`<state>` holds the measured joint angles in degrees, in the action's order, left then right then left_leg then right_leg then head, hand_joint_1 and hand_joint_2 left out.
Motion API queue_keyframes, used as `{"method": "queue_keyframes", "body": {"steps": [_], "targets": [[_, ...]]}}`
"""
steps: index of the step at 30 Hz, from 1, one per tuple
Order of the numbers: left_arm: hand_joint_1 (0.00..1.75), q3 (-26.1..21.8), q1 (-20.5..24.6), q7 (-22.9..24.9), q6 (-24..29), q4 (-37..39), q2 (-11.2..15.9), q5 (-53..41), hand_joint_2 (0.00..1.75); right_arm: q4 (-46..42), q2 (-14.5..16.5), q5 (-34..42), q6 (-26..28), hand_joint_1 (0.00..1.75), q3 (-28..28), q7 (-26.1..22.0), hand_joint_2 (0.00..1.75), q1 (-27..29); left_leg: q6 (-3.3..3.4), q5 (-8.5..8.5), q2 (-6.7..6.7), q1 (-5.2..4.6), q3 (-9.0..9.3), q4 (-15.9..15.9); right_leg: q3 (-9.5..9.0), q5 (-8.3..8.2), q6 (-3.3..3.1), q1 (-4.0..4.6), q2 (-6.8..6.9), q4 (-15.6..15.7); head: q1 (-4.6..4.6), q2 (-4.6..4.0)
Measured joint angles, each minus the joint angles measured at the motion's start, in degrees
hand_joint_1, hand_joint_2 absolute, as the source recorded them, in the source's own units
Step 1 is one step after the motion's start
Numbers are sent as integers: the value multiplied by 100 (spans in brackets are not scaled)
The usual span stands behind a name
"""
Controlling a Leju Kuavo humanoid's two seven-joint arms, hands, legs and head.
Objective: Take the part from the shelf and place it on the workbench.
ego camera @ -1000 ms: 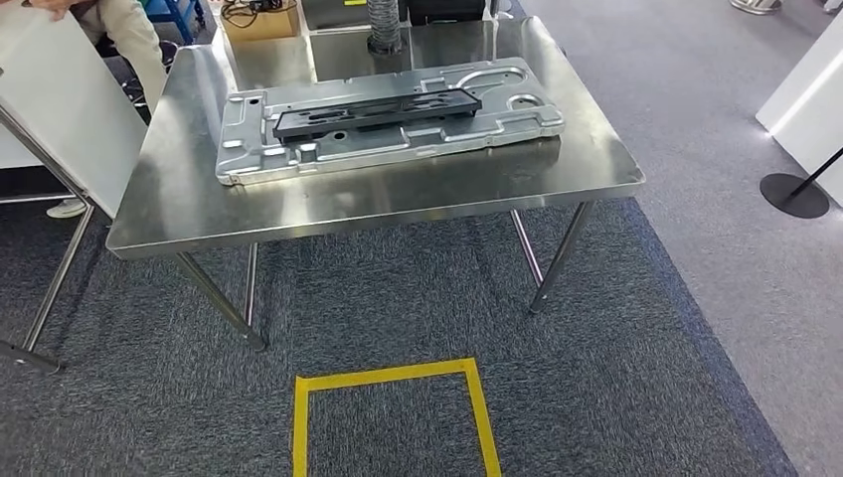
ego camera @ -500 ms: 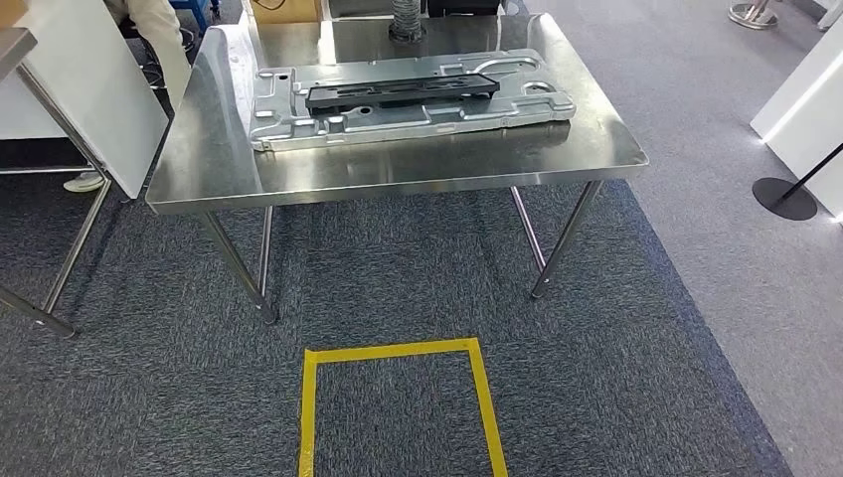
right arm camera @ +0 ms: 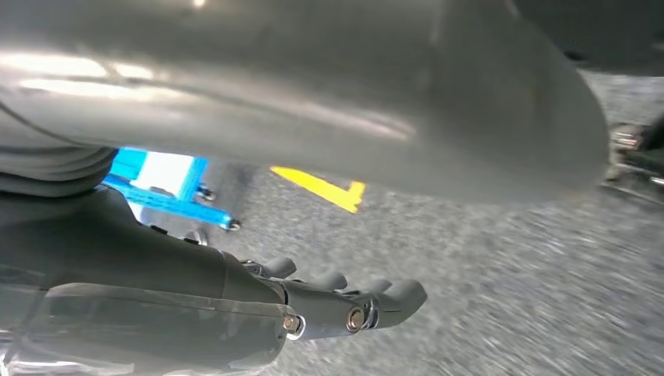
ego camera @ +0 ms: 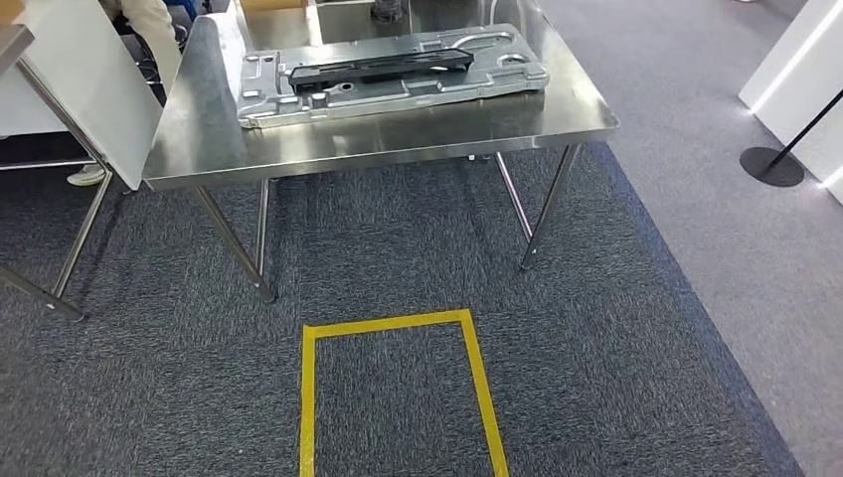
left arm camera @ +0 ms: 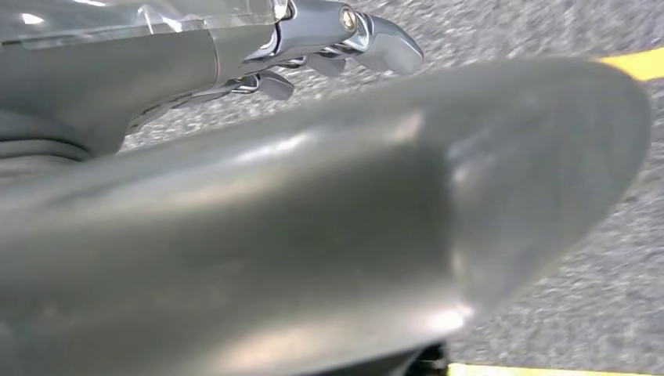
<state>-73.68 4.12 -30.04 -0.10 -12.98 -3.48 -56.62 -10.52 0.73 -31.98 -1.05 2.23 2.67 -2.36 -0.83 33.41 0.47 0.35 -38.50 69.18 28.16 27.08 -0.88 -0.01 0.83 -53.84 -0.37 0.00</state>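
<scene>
A steel workbench stands ahead of me in the head view. On it lies a large silver stamped metal plate with a long black part resting on top. My left hand hangs over the grey carpet; its thick thumb fills the foreground, its fingers are stretched out and it holds nothing. My right hand hangs over the carpet too, fingers extended and apart from the thumb, with nothing in it.
A yellow tape square marks the carpet in front of the workbench. A white board leans at the left beside a seated person. A black stanchion base stands at the right. A blue cart is behind my right hand.
The whole head view has shifted: the camera moved, so the workbench now sits higher in the picture and more of the tape square shows. The plate and black part keep their place on the bench.
</scene>
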Motion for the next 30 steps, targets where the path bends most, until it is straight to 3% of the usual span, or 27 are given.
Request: {"method": "queue_keyframes", "body": {"steps": [1,2,3,5,7,9,11,13,15,16,17,18,19,20,22,24,26,28,30], "targets": [[0,-1,-3,3,-1,0,0,5,0,1,1,-5,0,0,0,17,0,3,-13,104,0,7,-42,320,106,-62,2,6,1,-27,-2,0],[0,-1,-3,8,-1,0,0,11,0,1,1,-11,0,0,0,32,0,6,-22,69,0,12,-3,478,217,-120,8,9,2,-63,-2,0],[0,-2,-2,11,0,0,0,16,0,1,2,-17,0,0,0,41,0,6,-25,-69,0,17,138,423,329,-170,20,6,1,-108,-3,0],[0,-2,11,19,0,0,-1,25,0,1,1,-28,0,0,0,50,0,4,-17,-313,0,25,684,-233,531,-245,59,-2,-3,-224,-4,1],[0,-2,34,22,-9,0,-3,29,0,1,0,-36,-3,0,-1,55,0,1,23,-245,-5,11,1186,-1010,666,-308,118,7,-2,-332,2,2],[0,-2,41,23,-27,0,-8,32,0,1,0,-29,-25,0,-1,34,0,-1,96,-159,-9,-11,1301,-1299,724,-389,183,18,3,-369,10,1],[0,-2,34,22,-38,0,-17,39,0,1,-1,-9,-68,0,2,-18,87,-2,195,-232,5,4,1223,-1305,771,-388,249,2,-6,-404,11,0],[0,-2,37,17,-49,0,-25,54,0,1,-3,20,-139,0,5,-90,175,1,281,-331,23,20,1127,-1326,908,-19,315,-27,-30,-753,33,0],[0,-3,38,15,-68,0,-26,68,0,2,-3,61,-210,0,16,-160,175,8,308,-426,27,13,1005,-1319,1130,507,368,-52,-43,-1477,53,0],[0,-4,34,22,-79,0,-26,70,0,3,-3,88,-238,0,29,-186,175,12,305,-470,28,9,945,-1314,1205,632,385,-62,-44,-1801,53,0],[0,-4,31,38,-89,0,-26,71,0,3,-4,120,-260,0,50,-202,175,16,300,-513,29,5,886,-1306,1204,633,392,-68,-45,-1974,52,0],[0,-4,29,59,-96,0,-26,68,0,3,-6,157,-284,0,76,-211,175,17,291,-552,29,3,832,-1299,1096,531,388,-71,-45,-1926,53,0],[0,-4,28,85,-100,0,-27,63,0,3,-10,190,-304,0,108,-213,175,17,280,-586,28,3,790,-1292,875,381,372,-71,-45,-1654,53,0],[0,-4,29,112,-102,0,-30,53,0,3,-16,221,-318,0,139,-209,175,16,265,-616,27,3,757,-1285,561,252,342,-67,-46,-1207,54,0],[0,-4,31,156,-108,0,-38,32,0,3,-32,273,-326,0,196,-201,175,13,218,-664,28,-8,713,-1271,42,170,267,-34,-51,-392,50,0],[0,-4,38,198,-115,0,-40,16,0,3,-39,309,-322,0,254,-195,175,16,172,-693,35,-23,685,-1259,-93,190,216,-7,-56,-97,49,0],[0,-4,41,257,-116,0,-36,8,0,3,-36,318,-314,0,298,-157,175,21,210,-714,35,-26,678,-1260,-71,170,204,-5,-55,-72,45,0],[0,-4,42,326,-116,0,-33,4,87,4,-33,311,-295,0,321,-79,175,26,221,-742,30,-20,676,-1271,-61,160,188,6,-48,-80,39,0],[0,-4,41,364,-116,0,-34,3,175,5,-33,302,-274,0,336,-24,175,29,170,-760,28,-10,671,-1278,-43,155,162,18,-42,-101,40,0]]}}
